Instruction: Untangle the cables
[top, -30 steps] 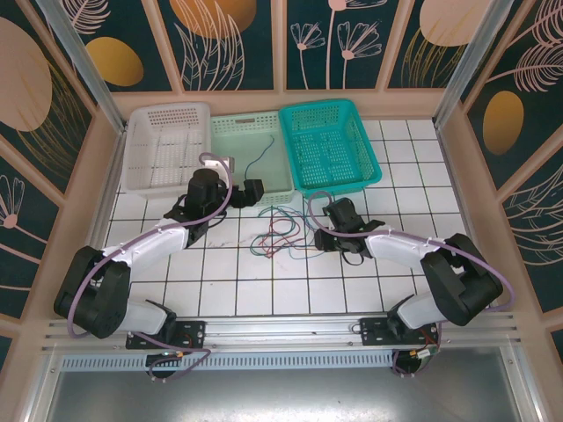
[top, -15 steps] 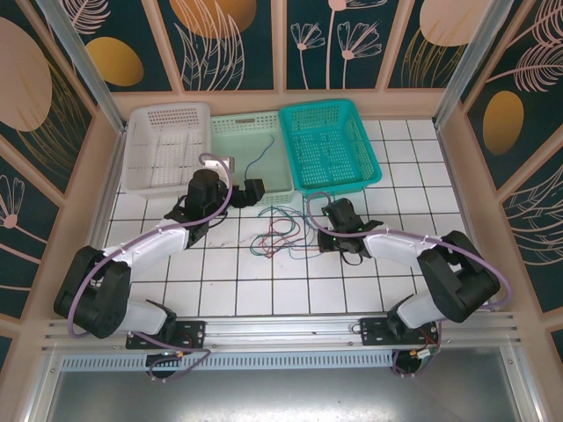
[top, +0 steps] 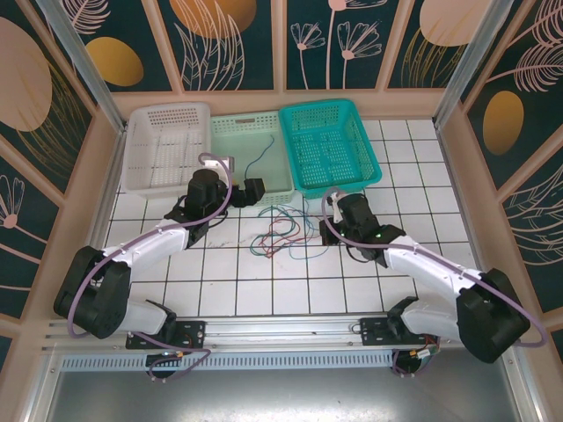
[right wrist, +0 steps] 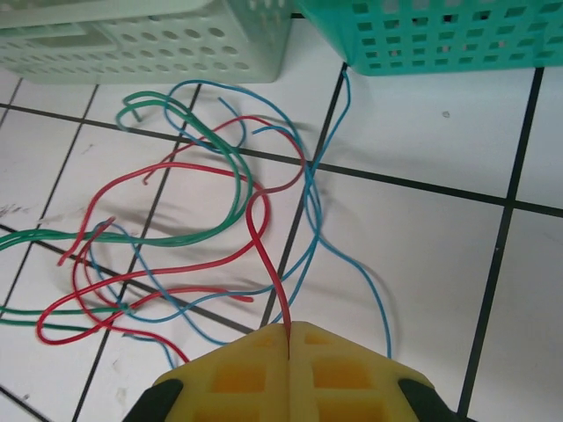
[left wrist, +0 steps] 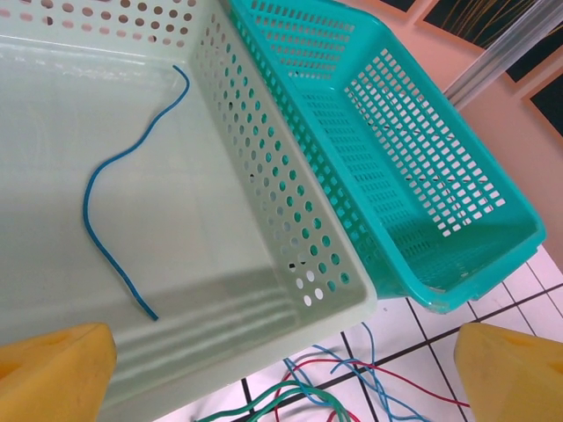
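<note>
Stretching below, the tiled bench (top: 237, 281) is bearing a pale green basket (top: 233, 149); over it the left end effector (left wrist: 281, 374) is hovering released; the right end effector (right wrist: 288, 338) is clenching a red cable (right wrist: 255, 220) among the cables (top: 280, 230) tangled just beside the basket.

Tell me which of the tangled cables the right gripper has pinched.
The thin red cable: it runs straight into the shut right gripper, while the blue cables and green cable lie loose on the tiles.
</note>
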Controlling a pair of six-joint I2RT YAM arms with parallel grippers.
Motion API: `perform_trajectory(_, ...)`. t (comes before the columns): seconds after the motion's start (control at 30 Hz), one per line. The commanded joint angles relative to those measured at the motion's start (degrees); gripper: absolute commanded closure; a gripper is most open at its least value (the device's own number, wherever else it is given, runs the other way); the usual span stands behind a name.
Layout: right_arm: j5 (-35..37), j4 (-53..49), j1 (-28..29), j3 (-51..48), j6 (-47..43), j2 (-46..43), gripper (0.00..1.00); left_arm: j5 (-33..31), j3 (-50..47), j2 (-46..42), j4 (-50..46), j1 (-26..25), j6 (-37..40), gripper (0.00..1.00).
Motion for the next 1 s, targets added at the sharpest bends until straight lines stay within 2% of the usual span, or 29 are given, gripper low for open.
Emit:
perform_trajectory(0.0, 0.40, -5.68, 0.30, 2.46, -2.38, -0.87, 1.00, 1.77, 0.06, -1.63, 2.63, -0.97, -0.55, 0.01)
perform_trajectory(0.13, 2.71, -6.07, 0.47, 3.37, -2.43, -3.58, 1.00, 2.91, 1.07, -1.58, 2.85, -2.94, 0.64, 0.02)
perform_trajectory(0.3, -0.03, -3.23, 0.37, 3.34, -3.55, -10.50, 1.00, 5.77, 1.62, -0.07, 4.64, -5.13, 1.05, 0.02)
perform_trajectory(0.57, -0.47, -5.67, 0.24, 4.89, -6.64, -20.62, 1.00, 6.13, 1.62, 0.13, 6.51, -5.33, 0.29, 0.02)
perform_trajectory(0.97, -3.30, -4.42, 0.24, 8.12, -9.15, -22.57, 1.00, 14.62, 1.07, 1.75, 15.50, -7.68, -5.40, 0.05)
